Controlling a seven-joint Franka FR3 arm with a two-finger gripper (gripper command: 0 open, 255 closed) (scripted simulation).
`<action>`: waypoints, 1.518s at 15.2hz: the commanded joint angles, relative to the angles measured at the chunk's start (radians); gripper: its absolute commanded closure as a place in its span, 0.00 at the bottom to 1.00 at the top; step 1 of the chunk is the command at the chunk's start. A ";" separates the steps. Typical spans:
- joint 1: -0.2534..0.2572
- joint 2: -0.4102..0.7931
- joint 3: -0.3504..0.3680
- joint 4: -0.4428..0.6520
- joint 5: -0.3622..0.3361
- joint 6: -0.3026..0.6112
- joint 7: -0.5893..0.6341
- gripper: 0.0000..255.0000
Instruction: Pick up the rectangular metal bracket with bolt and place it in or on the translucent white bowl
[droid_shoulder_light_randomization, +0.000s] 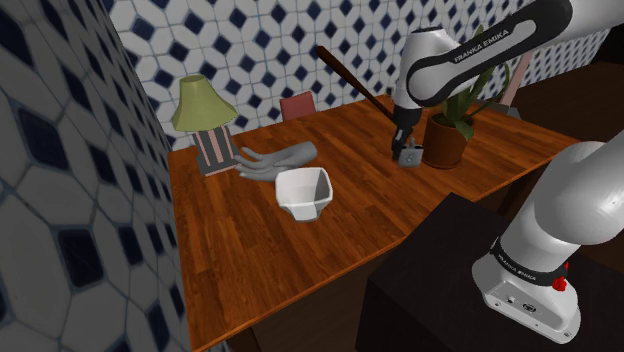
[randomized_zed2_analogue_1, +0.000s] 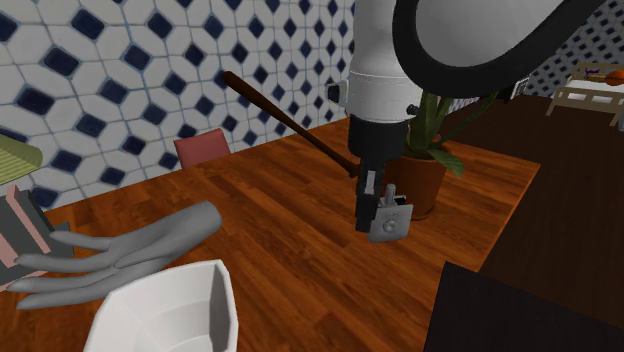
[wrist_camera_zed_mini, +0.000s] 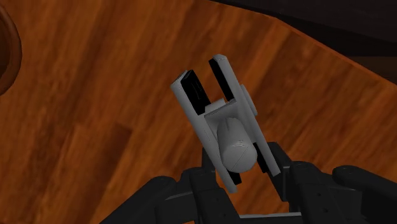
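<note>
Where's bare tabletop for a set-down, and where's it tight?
Bare wood: between the white bowl and the potted plant, and from the bowl to the near edge of the table. Crowded: lamp, grey hand figure and bowl cluster; the gripper with the bracket hangs beside the pot.

In the second exterior view the white bowl (randomized_zed2_analogue_1: 195, 305) is cut off by the bottom edge, and the lamp (randomized_zed2_analogue_1: 15, 220) by the left edge. The brown pot (randomized_zed2_analogue_1: 425, 180) is partly hidden there behind the gripper (randomized_zed2_analogue_1: 375, 212) and the grey bracket (randomized_zed2_analogue_1: 390, 222); in the wrist view it is cropped to a sliver.
</note>
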 joint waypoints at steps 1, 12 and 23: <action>-0.001 -0.021 0.003 0.015 -0.001 -0.037 0.001 1.00; 0.102 0.204 0.123 0.242 0.072 -0.042 0.166 1.00; 0.190 0.523 0.220 0.618 0.074 -0.098 0.347 1.00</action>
